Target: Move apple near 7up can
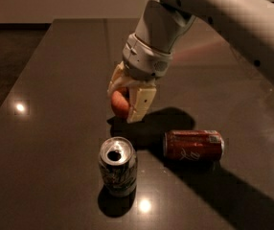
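- The tool hangs over the middle of the dark worktop. Its two pale fingers are clamped on the apple, which shows as a reddish patch between them.
- The apple is just behind the upright 7up can, near it but apart. Whether it touches the worktop cannot be told.
- To do this step well, the arm should lower the apple gently onto a bare spot beside the 7up can, with enough room that no finger tips the can.
- The fingers should part only once the apple rests, since a round fruit is likely to roll.
- The red can lying on its side to the right is best avoided.
- Count: one apple, one 7up can, one red can, one tool.
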`<state>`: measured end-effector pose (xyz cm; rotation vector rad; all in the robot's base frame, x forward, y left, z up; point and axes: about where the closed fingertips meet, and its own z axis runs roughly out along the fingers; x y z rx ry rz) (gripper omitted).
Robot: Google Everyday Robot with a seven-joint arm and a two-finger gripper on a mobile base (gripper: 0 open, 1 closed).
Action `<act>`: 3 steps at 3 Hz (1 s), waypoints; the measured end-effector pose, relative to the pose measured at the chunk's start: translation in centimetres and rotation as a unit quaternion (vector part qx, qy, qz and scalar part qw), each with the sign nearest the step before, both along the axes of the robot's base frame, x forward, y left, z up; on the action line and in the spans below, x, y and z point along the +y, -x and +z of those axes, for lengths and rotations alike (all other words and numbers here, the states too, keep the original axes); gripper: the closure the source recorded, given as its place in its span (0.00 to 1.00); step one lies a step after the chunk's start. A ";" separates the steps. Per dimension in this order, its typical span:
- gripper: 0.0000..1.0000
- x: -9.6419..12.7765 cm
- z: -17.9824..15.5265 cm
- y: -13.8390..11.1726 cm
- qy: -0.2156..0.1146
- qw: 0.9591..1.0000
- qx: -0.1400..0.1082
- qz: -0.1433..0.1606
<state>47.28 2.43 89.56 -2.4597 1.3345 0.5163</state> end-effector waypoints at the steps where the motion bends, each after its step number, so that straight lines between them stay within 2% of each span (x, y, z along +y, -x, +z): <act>1: 1.00 -0.2 -0.6 2.4 -0.019 0.997 0.002 0.078; 2: 1.00 0.5 -1.6 4.5 -0.030 0.989 0.003 0.143; 3: 1.00 1.1 -2.4 5.6 -0.028 0.984 0.004 0.176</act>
